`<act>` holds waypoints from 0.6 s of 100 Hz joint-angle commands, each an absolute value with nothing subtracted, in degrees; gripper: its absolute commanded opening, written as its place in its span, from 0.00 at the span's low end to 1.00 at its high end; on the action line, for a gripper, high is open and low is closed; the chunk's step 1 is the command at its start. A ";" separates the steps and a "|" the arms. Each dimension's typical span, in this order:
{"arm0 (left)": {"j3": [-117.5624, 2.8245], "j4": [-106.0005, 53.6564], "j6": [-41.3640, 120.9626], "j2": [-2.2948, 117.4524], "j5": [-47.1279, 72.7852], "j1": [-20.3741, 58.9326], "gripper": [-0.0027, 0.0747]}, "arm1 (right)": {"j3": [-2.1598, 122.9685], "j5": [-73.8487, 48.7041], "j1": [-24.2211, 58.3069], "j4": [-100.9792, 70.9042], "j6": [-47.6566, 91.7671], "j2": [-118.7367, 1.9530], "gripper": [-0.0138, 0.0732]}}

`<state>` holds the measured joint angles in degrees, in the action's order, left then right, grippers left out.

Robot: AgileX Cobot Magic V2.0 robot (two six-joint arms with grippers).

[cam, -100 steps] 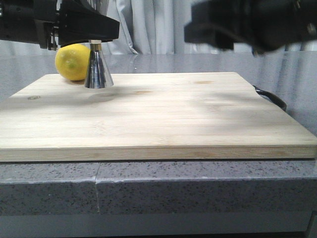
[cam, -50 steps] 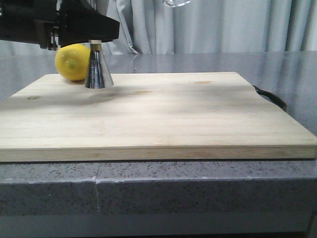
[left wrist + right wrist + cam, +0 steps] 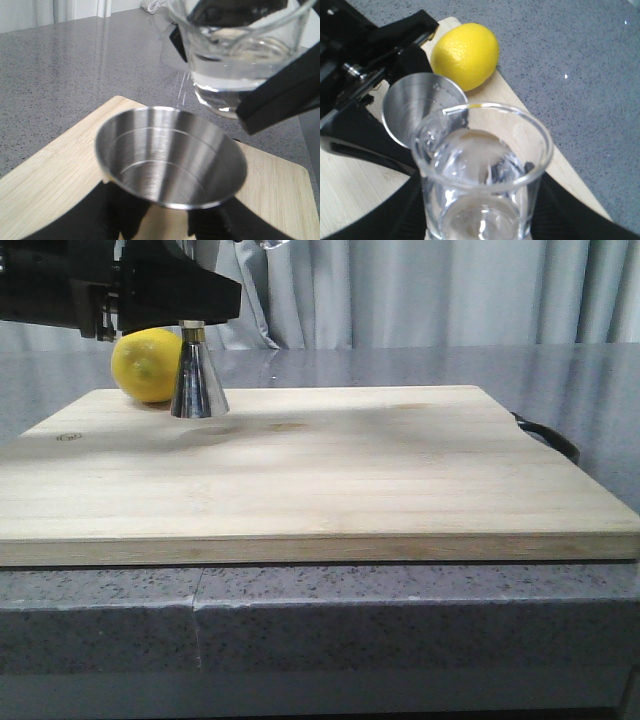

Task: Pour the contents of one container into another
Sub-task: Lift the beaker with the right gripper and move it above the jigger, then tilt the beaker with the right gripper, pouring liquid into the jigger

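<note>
The steel jigger (image 3: 198,380) stands on the wooden board (image 3: 320,470) at the back left. My left gripper (image 3: 190,310) is shut around its upper cone, which it hides in the front view. The left wrist view looks into the jigger's open cup (image 3: 170,155), which looks dry. The glass beaker (image 3: 240,55), holding clear liquid, hangs above and just beyond the cup, near upright. In the right wrist view the beaker (image 3: 482,170) sits in my shut right gripper (image 3: 482,217), with the jigger (image 3: 422,107) below it. Only the beaker's base (image 3: 262,244) shows at the top of the front view.
A yellow lemon (image 3: 147,364) lies on the board right behind the jigger, close to it (image 3: 465,55). A dark handle (image 3: 550,435) sticks out at the board's right edge. Grey speckled counter (image 3: 400,620) surrounds the board; curtains hang behind.
My right arm has risen out of the front view. The beaker's base has slid left along the top edge toward the jigger. The left gripper and jigger have not moved.
</note>
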<state>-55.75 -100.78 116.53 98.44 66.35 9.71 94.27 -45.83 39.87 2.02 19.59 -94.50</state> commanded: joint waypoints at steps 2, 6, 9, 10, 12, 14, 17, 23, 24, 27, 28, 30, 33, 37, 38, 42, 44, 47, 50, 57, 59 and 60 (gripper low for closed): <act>-57.39 -105.51 116.75 95.62 72.80 10.05 0.37 | 99.38 -45.81 40.21 3.48 23.57 -93.18 0.51; -57.39 -105.51 116.75 95.62 72.80 10.05 0.37 | 100.56 -47.41 40.25 3.48 25.57 -93.57 0.51; -57.39 -105.51 116.75 95.62 72.80 10.05 0.37 | 101.05 -47.91 40.34 3.61 26.28 -93.86 0.51; -57.39 -105.51 116.75 95.62 72.80 10.05 0.37 | 101.30 -48.19 40.34 3.62 26.74 -93.88 0.51; -57.39 -105.51 116.75 95.62 72.80 10.05 0.37 | 101.65 -48.50 40.39 3.62 27.51 -94.13 0.51; -57.39 -105.51 116.75 95.62 72.80 10.05 0.37 | 101.91 -48.67 40.61 3.62 28.14 -94.14 0.51; -57.39 -105.51 116.75 95.62 72.80 10.05 0.37 | 102.27 -48.78 40.65 3.91 28.90 -94.28 0.51; -57.39 -105.51 116.75 95.62 72.80 10.05 0.37 | 102.49 -48.78 41.00 4.51 30.78 -94.28 0.51; -57.39 -105.51 116.75 95.62 72.80 10.05 0.37 | 102.49 -48.67 40.95 4.52 31.20 -94.28 0.51; -57.39 -105.51 116.75 95.62 72.80 10.05 0.37 | 102.49 -48.67 41.20 5.08 31.99 -94.28 0.51; -57.39 -105.51 116.75 95.62 72.80 10.05 0.37 | 102.49 -48.79 41.20 5.22 32.25 -94.28 0.51; -57.39 -105.51 116.75 95.62 72.80 10.05 0.37 | 102.49 -48.79 41.33 5.75 32.27 -94.28 0.51; -57.39 -105.51 116.75 95.62 72.80 10.05 0.37 | 102.49 -48.79 41.41 6.50 32.37 -94.38 0.51; -57.39 -105.51 116.75 95.62 72.80 10.05 0.37 | 102.49 -48.79 41.55 7.20 32.37 -94.37 0.51; -57.39 -105.51 116.75 95.62 72.80 10.05 0.37 | 102.49 -48.79 41.55 7.21 32.37 -94.48 0.51; -57.39 -105.51 116.75 95.62 72.80 10.05 0.37 | 102.49 -48.79 41.78 8.09 32.37 -94.48 0.51; -57.39 -105.51 116.75 95.62 72.80 10.05 0.37 | 102.49 -48.79 41.88 8.42 32.37 -94.49 0.51; -57.39 -105.51 116.75 95.62 72.80 10.05 0.37 | 102.49 -48.89 41.93 9.15 32.37 -94.61 0.51; -57.39 -105.51 116.75 95.62 72.80 10.05 0.37 | 102.49 -48.89 42.05 9.60 32.41 -94.71 0.51; -57.39 -105.51 116.75 95.62 72.80 10.05 0.37 | 102.49 -48.89 42.05 10.44 32.87 -94.86 0.51; -57.39 -105.51 116.75 95.62 72.80 10.05 0.37 | 102.49 -48.89 42.05 10.60 32.87 -94.97 0.51; -57.39 -105.51 116.75 95.62 72.80 10.05 0.37 | 102.49 -48.89 42.05 10.77 32.87 -94.99 0.51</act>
